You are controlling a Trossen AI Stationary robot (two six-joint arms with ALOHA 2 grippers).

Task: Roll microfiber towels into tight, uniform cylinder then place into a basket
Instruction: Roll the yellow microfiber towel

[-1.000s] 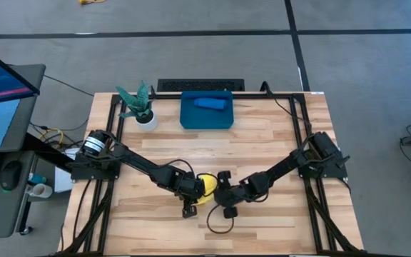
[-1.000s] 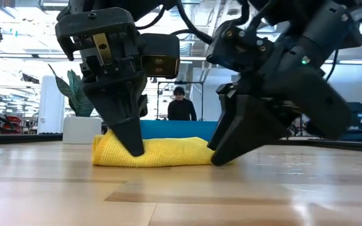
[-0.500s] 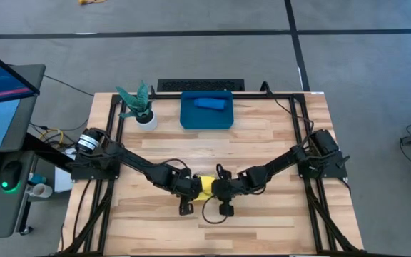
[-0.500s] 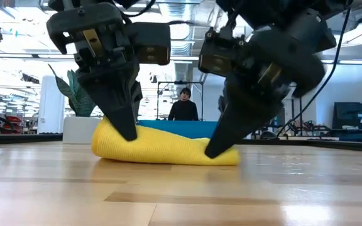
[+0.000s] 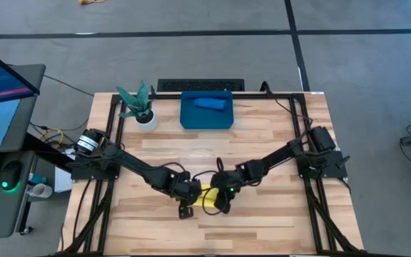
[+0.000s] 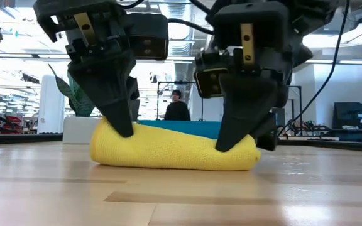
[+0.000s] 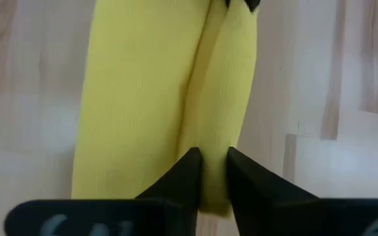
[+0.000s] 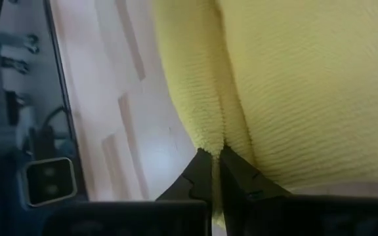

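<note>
Pale wooden table point(image 5: 262, 135) carries everything: one shallow teal-blue plastic basket point(image 5: 188, 118) at its far edge, one rolled blue microfiber towel point(image 5: 210, 103) lying inside it, and one rolled yellow microfiber towel point(image 6: 171, 149) near the front. Both grippers pinch folds of the yellow roll, left gripper point(image 7: 211, 176) at one end, right gripper point(image 8: 214, 167) at the other. Uneven pulling could loosen it, I'd guess.

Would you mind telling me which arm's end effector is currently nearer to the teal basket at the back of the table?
Right, narrowly. The right end effector pinches the yellow towel on the side nearer the basket; the left end effector pinches the roll's other end, slightly farther off.
</note>
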